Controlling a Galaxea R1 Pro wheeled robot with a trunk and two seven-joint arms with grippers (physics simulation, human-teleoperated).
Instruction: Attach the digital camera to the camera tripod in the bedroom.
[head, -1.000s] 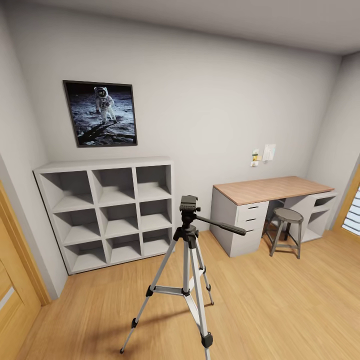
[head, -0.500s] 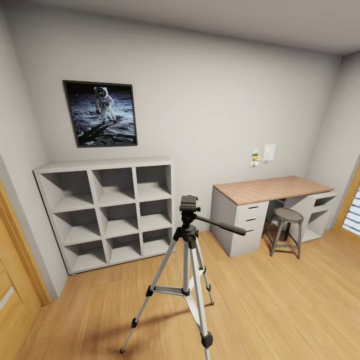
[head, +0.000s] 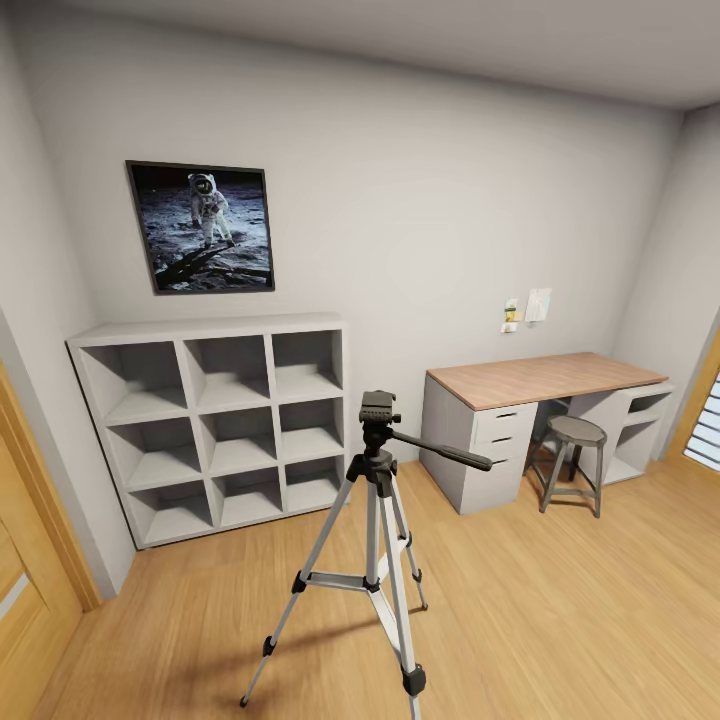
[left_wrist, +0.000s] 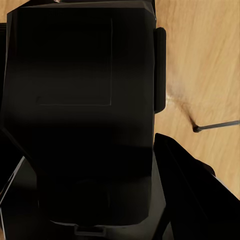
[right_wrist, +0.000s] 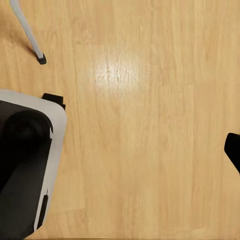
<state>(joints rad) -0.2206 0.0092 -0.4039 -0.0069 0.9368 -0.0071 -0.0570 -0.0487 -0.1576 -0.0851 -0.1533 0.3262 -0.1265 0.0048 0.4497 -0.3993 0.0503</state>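
Observation:
The camera tripod stands on the wooden floor in the middle of the head view, silver legs spread, its black head bare and its pan handle pointing right. In the left wrist view the black boxy digital camera sits between the dark fingers of my left gripper, which is shut on it; a thin tripod leg shows on the floor beyond. The right wrist view looks down on the floor, with one dark fingertip at the edge and a tripod leg ending in a black foot.
A grey-white cube shelf stands against the back wall under a framed astronaut poster. A wood-topped desk with a round stool is at the right. A wooden door borders the left. My base is close to the tripod's foot.

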